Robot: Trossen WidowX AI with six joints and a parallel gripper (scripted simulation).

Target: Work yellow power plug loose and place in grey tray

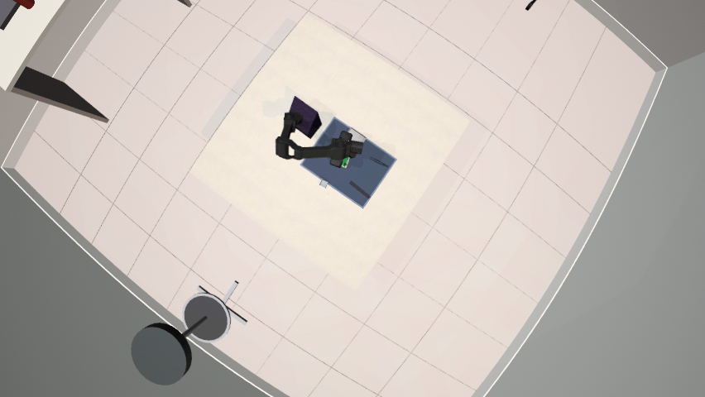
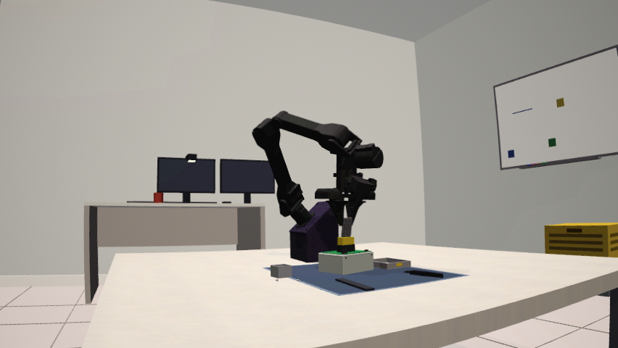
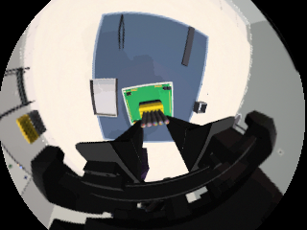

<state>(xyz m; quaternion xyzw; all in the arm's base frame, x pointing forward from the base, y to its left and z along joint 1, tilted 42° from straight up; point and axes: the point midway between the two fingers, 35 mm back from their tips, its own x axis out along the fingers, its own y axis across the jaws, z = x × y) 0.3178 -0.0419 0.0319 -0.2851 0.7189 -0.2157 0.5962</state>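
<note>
- On the tabletop [image 1: 275, 212] [image 2: 194, 298] [image 3: 230, 57], right of centre in the exterior frame, here's the pincer [image 2: 347, 221] [image 3: 153, 121], pinching the plug's leads [image 2: 347, 229] [image 3: 154, 119]!
- Grey tray [image 1: 357, 132] [image 2: 384, 264] [image 3: 103, 98], centre-left in the wrist frame; the arm partly covers it from above.
- Circuit board [image 1: 345, 161] [image 2: 331, 251] [image 3: 158, 93], mid-frame, mostly covered from above.
- Yellow plug [image 2: 345, 241] [image 3: 151, 106], just below the pincer, over the board; hidden from above, seating depth unclear.
</note>
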